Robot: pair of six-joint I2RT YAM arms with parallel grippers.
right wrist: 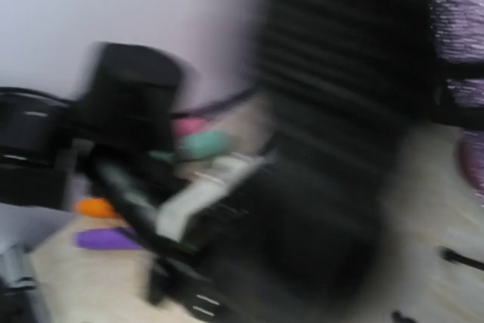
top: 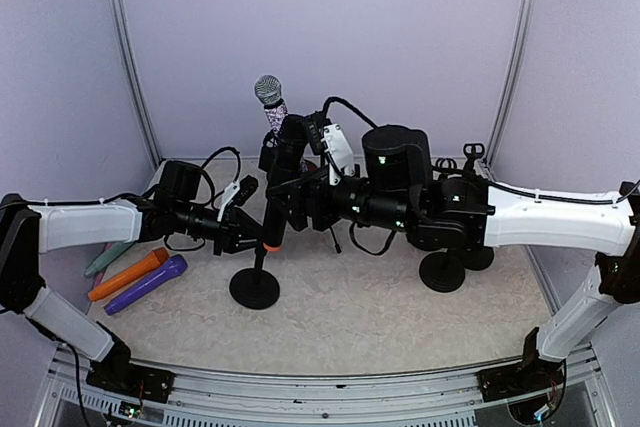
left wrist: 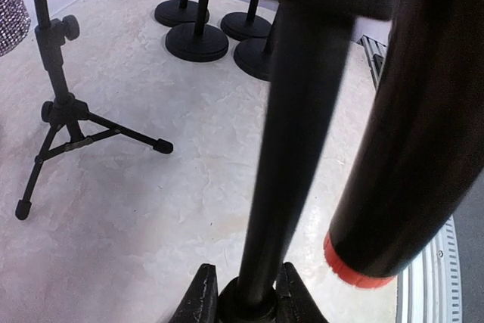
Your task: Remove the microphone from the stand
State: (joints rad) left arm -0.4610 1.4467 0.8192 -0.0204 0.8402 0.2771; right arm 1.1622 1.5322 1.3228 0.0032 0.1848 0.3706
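A black microphone [top: 283,182] with an orange end ring [top: 271,245] leans steeply along a black stand [top: 254,287] with a round base. In the left wrist view the microphone's body [left wrist: 408,149] hangs just right of the stand's pole [left wrist: 291,149]. My left gripper [top: 238,225] is shut on the pole low down, with its fingers [left wrist: 198,296] on both sides of it. My right gripper [top: 297,192] reaches in from the right and looks closed around the microphone's body. The right wrist view is blurred, showing mostly a dark mass [right wrist: 333,187] up close.
A sparkly microphone [top: 269,93] stands on a tripod stand [left wrist: 64,111] behind. Orange [top: 128,274], purple [top: 147,284] and teal [top: 105,259] microphones lie at the left. Round-base stands [top: 441,272] cluster at the right, also in the left wrist view [left wrist: 197,39].
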